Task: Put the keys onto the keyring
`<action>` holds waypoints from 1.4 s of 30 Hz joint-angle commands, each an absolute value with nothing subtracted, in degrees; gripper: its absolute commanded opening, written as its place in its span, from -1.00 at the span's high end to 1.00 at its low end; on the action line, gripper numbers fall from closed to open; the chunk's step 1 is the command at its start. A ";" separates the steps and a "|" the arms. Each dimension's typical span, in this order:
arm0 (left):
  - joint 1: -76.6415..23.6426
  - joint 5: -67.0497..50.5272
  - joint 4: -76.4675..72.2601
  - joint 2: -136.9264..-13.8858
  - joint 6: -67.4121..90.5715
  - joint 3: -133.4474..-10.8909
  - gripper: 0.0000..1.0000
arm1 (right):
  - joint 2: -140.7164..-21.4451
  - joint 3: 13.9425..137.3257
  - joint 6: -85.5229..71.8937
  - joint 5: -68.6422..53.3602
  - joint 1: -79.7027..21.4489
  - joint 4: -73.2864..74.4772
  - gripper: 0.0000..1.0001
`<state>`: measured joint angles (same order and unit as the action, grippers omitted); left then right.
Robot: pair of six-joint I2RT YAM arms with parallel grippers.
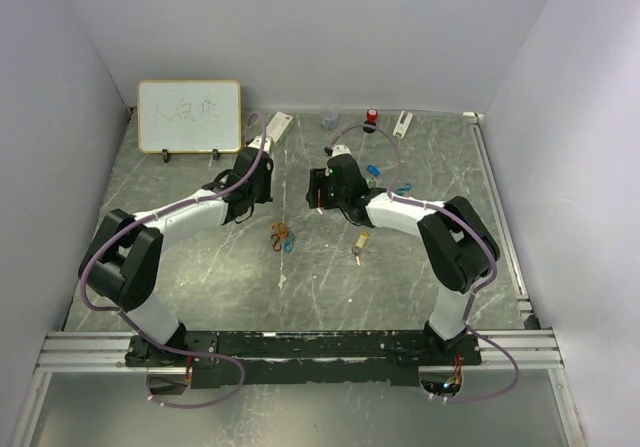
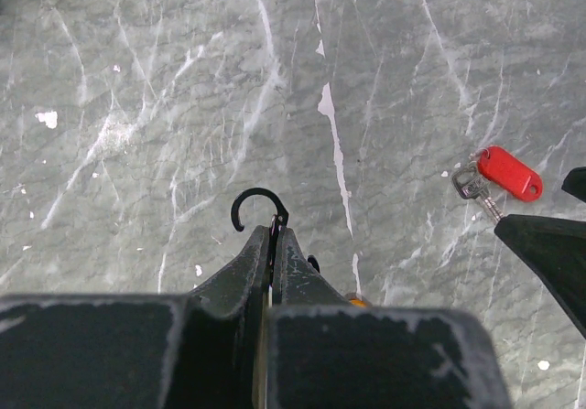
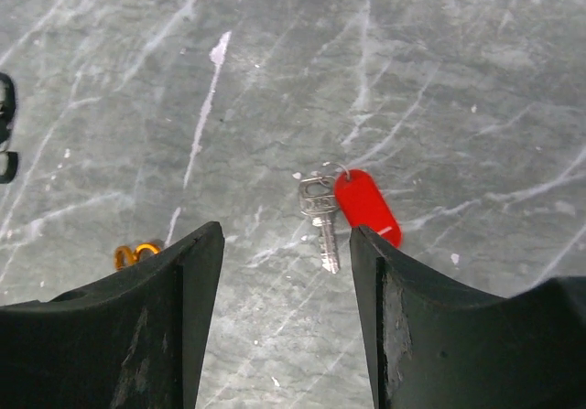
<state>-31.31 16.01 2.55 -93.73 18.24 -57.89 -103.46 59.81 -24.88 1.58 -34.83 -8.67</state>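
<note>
Black metal first: your left gripper (image 2: 274, 237) is clenched on the keyring (image 2: 256, 200). Only the open hook pokes past the fingertips, likely presented that way so a key can be threaded on. Your right gripper (image 3: 287, 237) is released, jaws wide, over the red-tagged key (image 3: 364, 203). The key lies flat on the table (image 3: 430, 52), just ahead of the gap, which looks like staging for a pick. A yellow-gold-tagged key (image 1: 360, 241) lies beside the right forearm, and the coloured clips (image 1: 283, 237) sit bunched between the arms.

Hidden bits:
- Most of the keyring is buried in the left jaws.
- An orange clip (image 3: 135, 254) is half cut off by a right finger.
- From above, the red-tagged key is partly hidden by the right fingers.
</note>
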 commanded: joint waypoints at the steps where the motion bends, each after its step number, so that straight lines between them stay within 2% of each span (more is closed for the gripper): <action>1: -31.11 14.99 2.09 -93.03 18.02 -57.66 0.86 | -105.49 63.91 -24.62 6.01 -34.66 -3.59 -0.15; 5: -31.06 14.69 1.86 -92.63 18.15 -57.28 0.87 | -107.08 65.39 -24.27 6.26 -34.35 -2.55 -0.15; 23: -31.11 13.96 1.32 -93.08 18.50 -56.95 0.86 | -108.00 59.25 -25.75 -7.87 -26.71 -11.42 -0.22; 42: -31.11 13.97 2.47 -92.68 18.42 -57.94 0.87 | -110.51 55.71 -28.48 -14.90 -27.37 -14.87 -0.20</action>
<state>-31.31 14.79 2.44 -93.73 18.28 -57.23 -109.67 58.43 -27.20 -12.27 -26.76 -12.93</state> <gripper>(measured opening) 0.083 0.603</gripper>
